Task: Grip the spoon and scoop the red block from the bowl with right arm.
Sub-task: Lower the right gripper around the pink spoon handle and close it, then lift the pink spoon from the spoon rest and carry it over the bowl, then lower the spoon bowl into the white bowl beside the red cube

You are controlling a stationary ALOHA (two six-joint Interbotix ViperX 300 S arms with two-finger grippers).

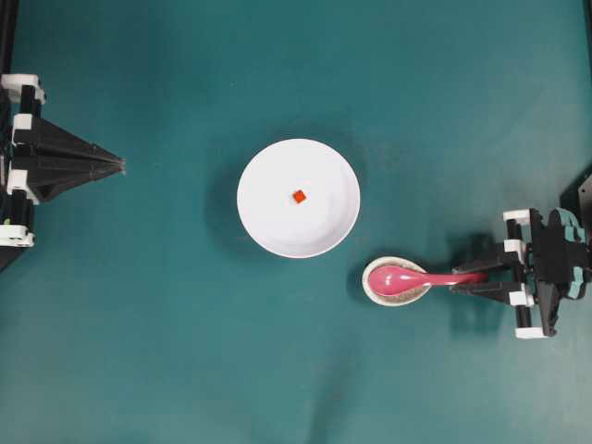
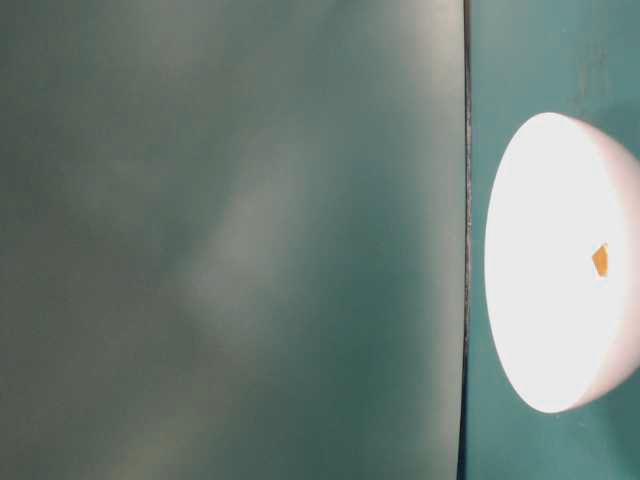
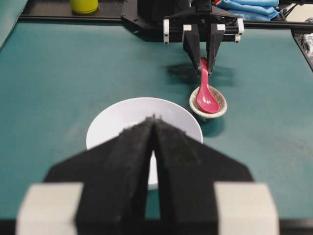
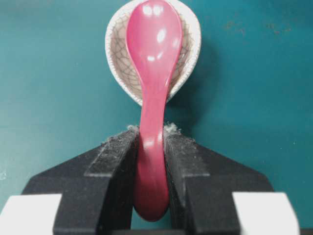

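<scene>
The pink spoon (image 1: 412, 277) lies with its scoop in a small speckled cream dish (image 1: 375, 289), handle pointing right. My right gripper (image 1: 460, 279) is shut on the spoon's handle, and the right wrist view shows both pads pressed against the spoon (image 4: 152, 58) near its end. The white bowl (image 1: 259, 222) sits at the table's middle with the tiny red block (image 1: 299, 196) near its centre. The bowl (image 2: 540, 300) and block (image 2: 600, 260) also show in the table-level view. My left gripper (image 1: 120, 166) is shut and empty at the far left, and its fingers hide the block in the left wrist view.
The speckled dish (image 4: 117, 54) sits just right of and below the bowl in the overhead view. A yellow object (image 3: 84, 6) and blue cloth (image 3: 254, 6) lie beyond the table's far edge behind the right arm.
</scene>
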